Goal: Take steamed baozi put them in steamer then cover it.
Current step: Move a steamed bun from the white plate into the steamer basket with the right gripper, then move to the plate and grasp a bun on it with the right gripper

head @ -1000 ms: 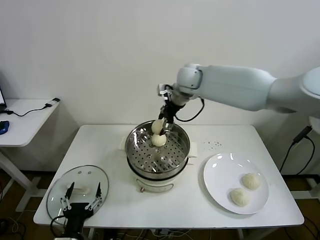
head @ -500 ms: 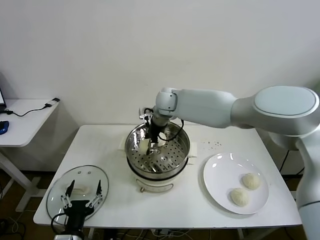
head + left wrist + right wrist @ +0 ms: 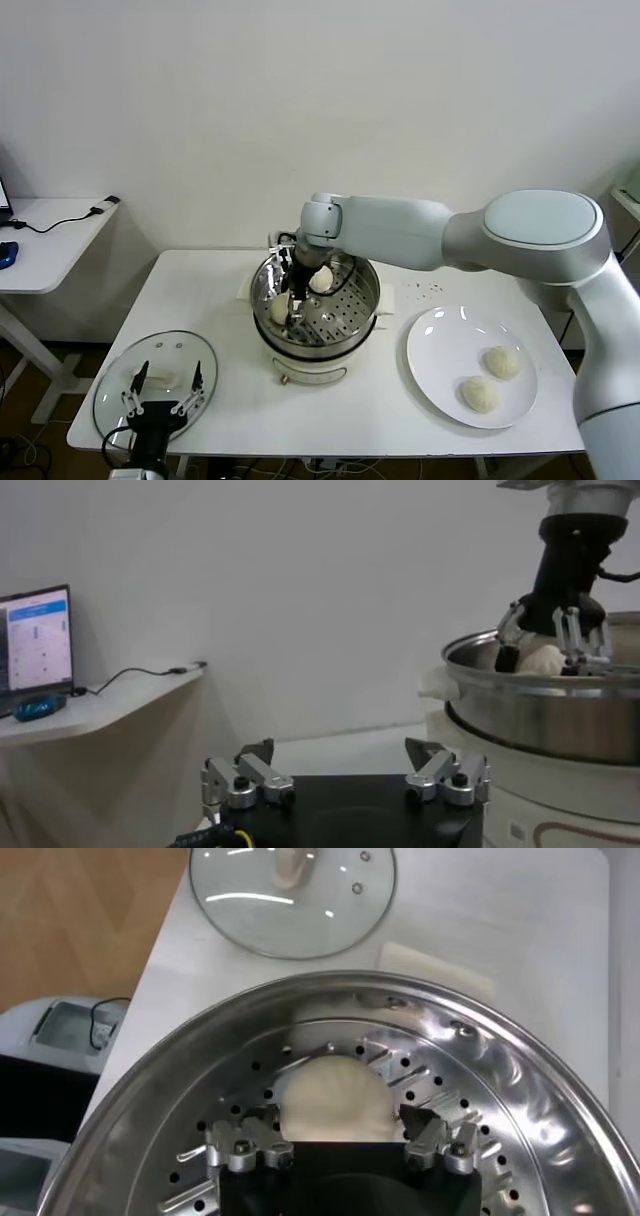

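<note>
Right gripper (image 3: 291, 300) inside steamer (image 3: 357, 322) at table centre, fingers open around one baozi (image 3: 332, 1100); second baozi (image 3: 321, 280) beside. Two baozi (image 3: 502, 362) on plate (image 3: 435, 355), right edge. One cover (image 3: 115, 385), front-left corner. Left gripper (image 3: 343, 780) wide. No legible writing.

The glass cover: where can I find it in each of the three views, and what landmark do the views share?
Head view: the glass cover lies flat on the table's front left corner, under the left gripper.
Left wrist view: not visible.
Right wrist view: it lies at the top, beyond the steamer rim.
Shared landmark: the steamer, in all three views.
</note>
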Motion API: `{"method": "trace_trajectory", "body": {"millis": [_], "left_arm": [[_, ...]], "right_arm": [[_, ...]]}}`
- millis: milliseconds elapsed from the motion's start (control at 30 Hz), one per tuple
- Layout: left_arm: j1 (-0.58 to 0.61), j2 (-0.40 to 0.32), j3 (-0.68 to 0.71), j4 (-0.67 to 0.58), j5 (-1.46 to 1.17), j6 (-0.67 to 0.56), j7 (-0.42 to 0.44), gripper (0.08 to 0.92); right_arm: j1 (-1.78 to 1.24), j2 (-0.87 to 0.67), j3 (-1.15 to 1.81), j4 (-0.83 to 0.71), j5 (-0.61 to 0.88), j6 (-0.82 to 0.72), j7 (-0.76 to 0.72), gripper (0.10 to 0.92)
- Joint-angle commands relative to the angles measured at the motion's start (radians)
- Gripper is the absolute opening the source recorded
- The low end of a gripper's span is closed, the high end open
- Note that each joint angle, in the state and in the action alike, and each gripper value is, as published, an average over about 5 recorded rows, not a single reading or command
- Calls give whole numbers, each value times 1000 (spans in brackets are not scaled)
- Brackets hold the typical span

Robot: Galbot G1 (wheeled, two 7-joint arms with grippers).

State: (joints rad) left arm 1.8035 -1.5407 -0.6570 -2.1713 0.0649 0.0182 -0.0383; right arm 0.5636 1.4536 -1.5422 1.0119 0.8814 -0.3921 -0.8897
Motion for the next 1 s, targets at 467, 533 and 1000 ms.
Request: {"method": "trace_trajectory", "body": {"millis": [467,533,1000], "left_arm": [[-2,3,4,-4,4,7,-1,823],[0,3,4,-3,5,7,-1,823],[-7,2,6,8,15,21,-3,823]], "right_arm": [[326,-496,-70,390,-30,63,-112,823],[353,-575,-90,447,-49,73,-132,823],[93,-1005,-3,614,-474,109,-163,823]]}}
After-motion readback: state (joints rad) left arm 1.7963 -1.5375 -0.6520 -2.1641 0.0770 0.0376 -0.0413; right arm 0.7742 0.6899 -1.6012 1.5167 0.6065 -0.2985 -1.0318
